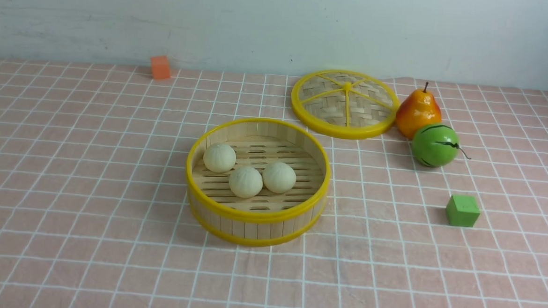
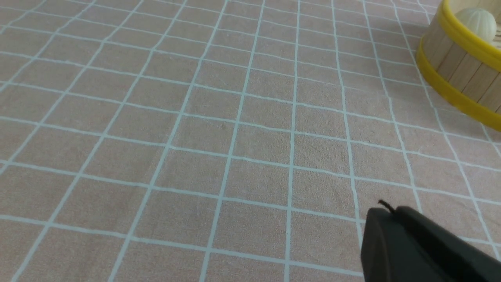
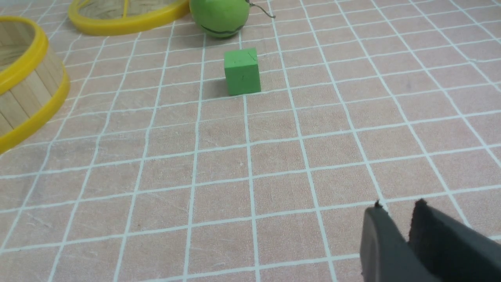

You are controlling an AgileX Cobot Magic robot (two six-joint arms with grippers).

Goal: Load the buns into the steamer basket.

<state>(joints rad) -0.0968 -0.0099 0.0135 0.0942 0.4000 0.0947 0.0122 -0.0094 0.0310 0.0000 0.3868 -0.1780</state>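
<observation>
Inside the steamer basket (image 1: 255, 216) sit all three buns (image 1: 246, 181), seemingly finished, so neither claw needs cargo: the left claw (image 2: 385, 209) is clenched, the right claw (image 3: 399, 209) slightly parted, empty.

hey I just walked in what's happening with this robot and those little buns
Nothing is being handled right now. All three buns already sit inside the steamer basket, so the job of putting them in looks done. The left gripper is shut and empty, and the right gripper is slightly open and holds nothing. The woven lid lies on the table beyond the basket, near the pear and the green striped fruit.
</observation>
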